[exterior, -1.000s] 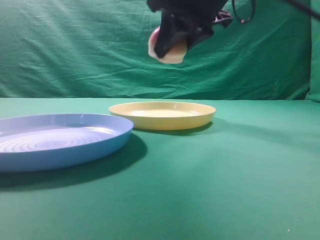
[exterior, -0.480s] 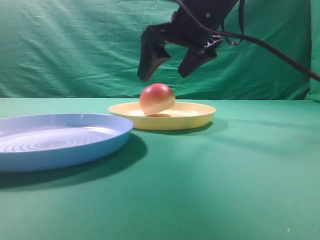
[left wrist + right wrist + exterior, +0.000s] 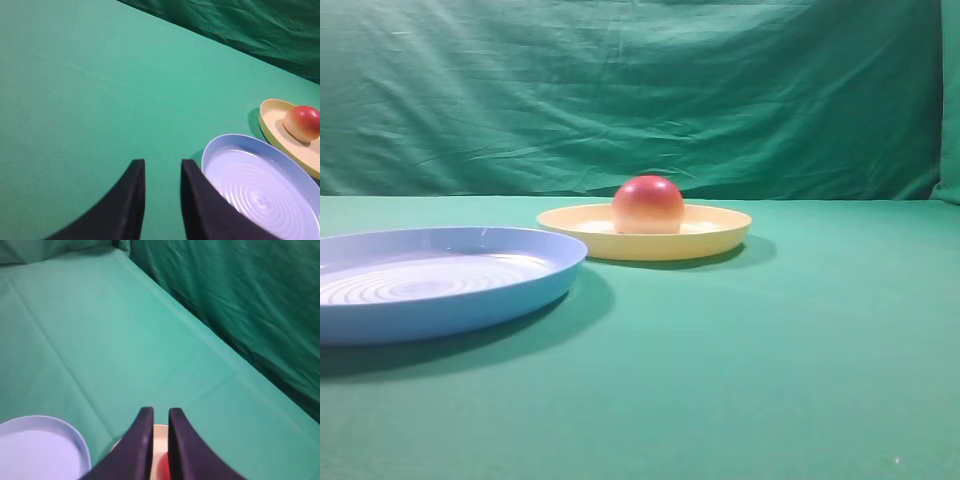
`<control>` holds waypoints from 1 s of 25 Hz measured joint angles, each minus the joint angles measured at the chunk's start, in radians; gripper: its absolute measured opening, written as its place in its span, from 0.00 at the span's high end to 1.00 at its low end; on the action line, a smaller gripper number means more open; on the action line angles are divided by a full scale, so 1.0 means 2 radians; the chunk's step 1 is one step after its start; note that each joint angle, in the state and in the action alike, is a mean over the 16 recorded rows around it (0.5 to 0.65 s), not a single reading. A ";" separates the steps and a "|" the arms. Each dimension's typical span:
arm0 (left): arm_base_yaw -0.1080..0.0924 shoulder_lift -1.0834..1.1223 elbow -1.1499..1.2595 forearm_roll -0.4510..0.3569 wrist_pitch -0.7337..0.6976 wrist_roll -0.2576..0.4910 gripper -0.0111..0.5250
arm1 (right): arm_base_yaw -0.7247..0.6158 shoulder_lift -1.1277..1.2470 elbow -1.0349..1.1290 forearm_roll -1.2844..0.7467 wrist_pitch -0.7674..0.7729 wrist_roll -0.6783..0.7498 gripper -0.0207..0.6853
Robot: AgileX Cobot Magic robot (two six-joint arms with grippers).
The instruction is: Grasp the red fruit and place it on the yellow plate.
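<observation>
The red fruit [image 3: 648, 205] sits dome-up on the yellow plate [image 3: 720, 240], free of any gripper. Neither gripper shows in the exterior high view. From the left wrist view the fruit [image 3: 302, 122] and yellow plate [image 3: 270, 122] lie far right. My left gripper [image 3: 163, 167] hovers over bare cloth beside the blue plate, its fingers a little apart with nothing between them. High above the yellow plate [image 3: 160, 432], my right gripper [image 3: 161, 412] is slightly open and empty. A sliver of the red fruit [image 3: 162, 467] shows below its fingers.
A larger light blue plate [image 3: 440, 300] with concentric rings lies left of the yellow one, near the front; it also shows as the blue plate [image 3: 260, 185] and blue plate [image 3: 40, 450]. Green cloth covers the table, and a green curtain [image 3: 640, 90] hangs behind.
The right gripper let go of the fruit, which landed on the yellow plate and settled dome-up. The arm then rose out of the exterior view and its jaws narrowed to a small gap.
</observation>
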 joint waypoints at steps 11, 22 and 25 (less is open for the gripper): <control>0.000 0.000 0.000 0.000 0.000 0.000 0.69 | 0.001 -0.203 0.158 0.015 0.001 0.037 0.97; 0.000 0.000 0.000 0.000 0.000 0.000 0.69 | 0.002 -0.394 0.310 -0.010 -0.047 0.085 0.97; 0.000 0.000 0.000 0.000 0.000 0.000 0.69 | 0.001 -0.419 0.334 -0.039 -0.056 0.116 0.97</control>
